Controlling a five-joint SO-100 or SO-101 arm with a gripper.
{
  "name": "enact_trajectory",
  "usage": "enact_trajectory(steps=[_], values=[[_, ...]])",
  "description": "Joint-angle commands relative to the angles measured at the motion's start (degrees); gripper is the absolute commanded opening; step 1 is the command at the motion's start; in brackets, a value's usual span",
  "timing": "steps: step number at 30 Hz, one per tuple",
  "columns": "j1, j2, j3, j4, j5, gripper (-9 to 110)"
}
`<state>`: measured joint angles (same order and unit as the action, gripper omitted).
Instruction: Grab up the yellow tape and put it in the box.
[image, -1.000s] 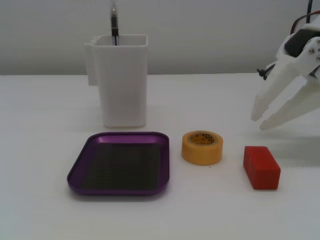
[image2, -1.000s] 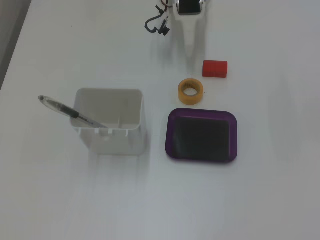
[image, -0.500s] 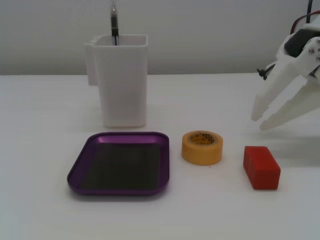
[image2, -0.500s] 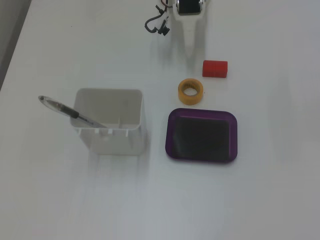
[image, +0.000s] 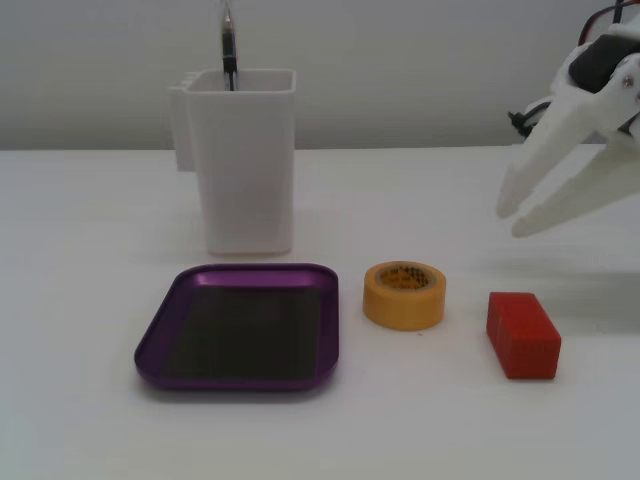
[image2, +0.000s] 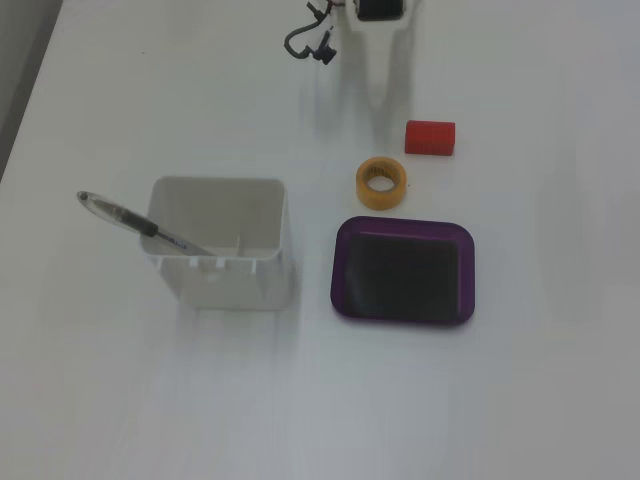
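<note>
Holding a pen (image2: 140, 226), white container (image: 245, 160) stands behind bare box (image: 150, 345); gripper (image: 518, 218) shut, w/o load.

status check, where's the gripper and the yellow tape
Gripper shut, empty, raised. Yellow tape on table beside purple box, untouched. Red block sits close by.

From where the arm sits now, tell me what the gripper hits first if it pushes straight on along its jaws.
The gripper points down and leftward in this fixed view, jaws shut. Its line most likely meets bare table behind the yellow tape; the tape comes next. Depth is unclear, so that is a guess.
</note>
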<state>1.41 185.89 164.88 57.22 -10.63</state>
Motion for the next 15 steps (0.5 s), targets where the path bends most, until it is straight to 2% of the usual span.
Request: enact_trajectory(steps=[1,4,10,15], values=[[-0.44,-11.25,-8.61,-1.05,-0.79,3],[-0.7,-23.99,-16.96,-0.88,-1.23,3],[-0.79,-48.6,-32.52,-0.18,-10.11,3],[-0.79,-63.9,-43.15,-0.18,-11.25,6]])
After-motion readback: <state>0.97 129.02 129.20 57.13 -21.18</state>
